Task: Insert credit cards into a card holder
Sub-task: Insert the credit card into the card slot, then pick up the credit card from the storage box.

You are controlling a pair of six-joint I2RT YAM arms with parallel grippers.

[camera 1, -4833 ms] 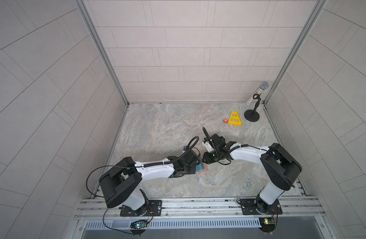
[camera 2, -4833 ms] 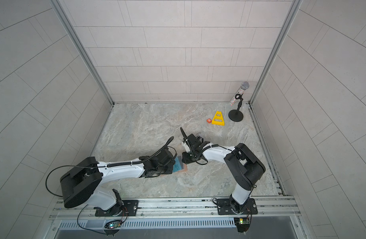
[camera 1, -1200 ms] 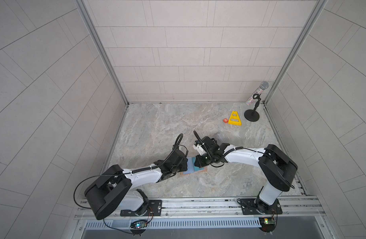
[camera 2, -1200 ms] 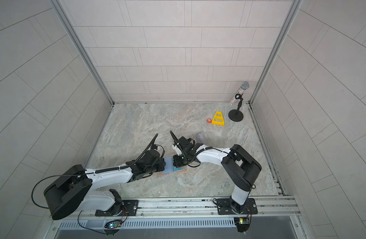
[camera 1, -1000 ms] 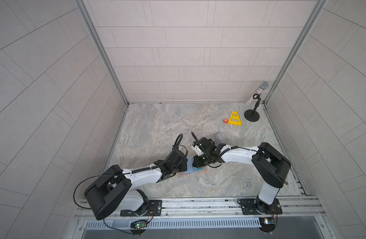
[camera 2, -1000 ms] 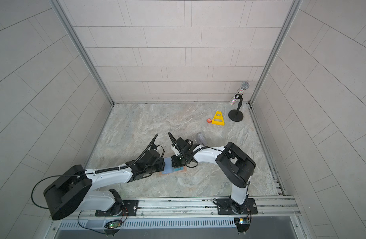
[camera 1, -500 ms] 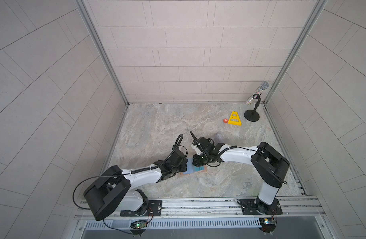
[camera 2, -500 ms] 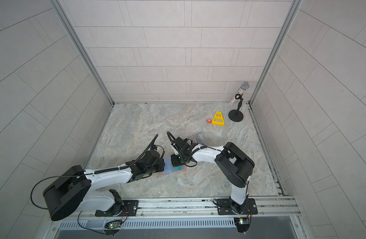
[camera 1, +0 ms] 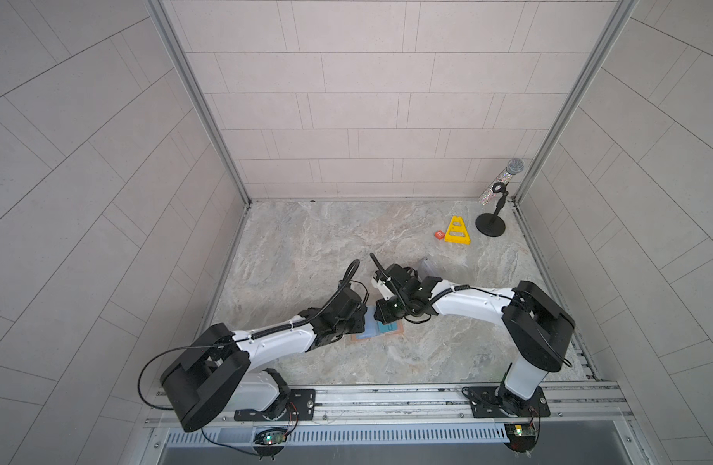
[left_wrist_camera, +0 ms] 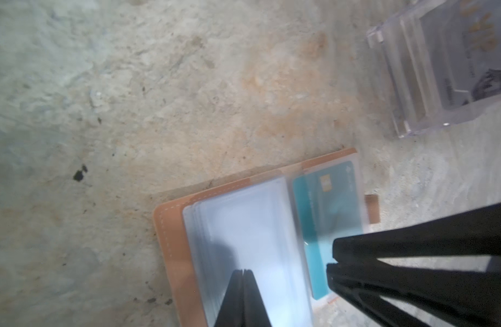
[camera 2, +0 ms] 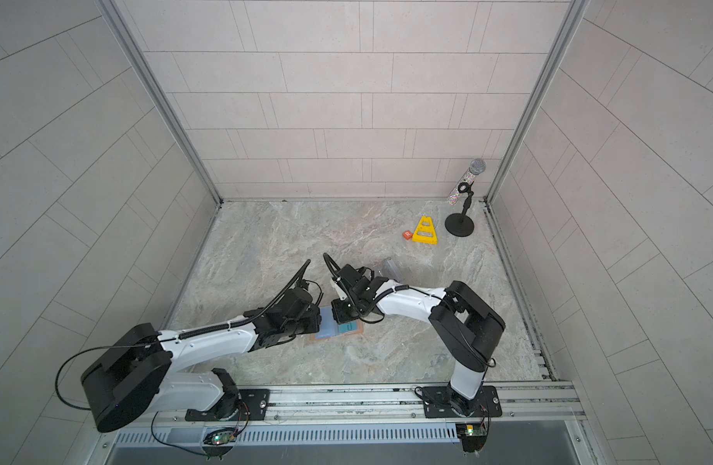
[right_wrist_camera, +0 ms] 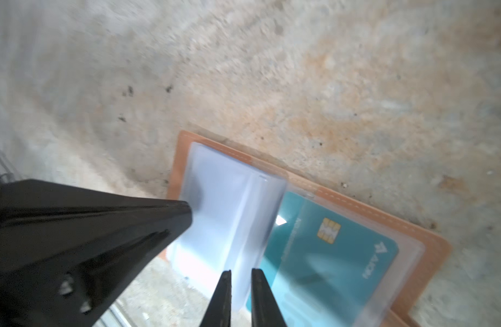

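Note:
The tan card holder (camera 1: 352,337) lies open on the stone floor between both arms, seen in both top views and both wrist views. A teal credit card (right_wrist_camera: 342,249) with a gold chip sits inside a clear sleeve on one page. My left gripper (left_wrist_camera: 243,271) is shut, and its tips rest on the pale stack of clear sleeves (left_wrist_camera: 243,226) on the other page. My right gripper (right_wrist_camera: 240,271) stands at the holder's middle, its jaws a narrow gap apart with a raised clear sleeve (right_wrist_camera: 252,220) running into the gap. A grey card (left_wrist_camera: 470,56) stands in a clear box.
The clear plastic box (camera 1: 429,267) stands just behind the right gripper. A yellow triangle (camera 1: 457,231), a small orange cube (camera 1: 439,234) and a microphone on a black stand (camera 1: 493,217) are at the back right. Tiled walls close in three sides.
My right gripper has drifted a little to the left over the open holder. The left arm has moved to the left too, and the holder has not shifted.

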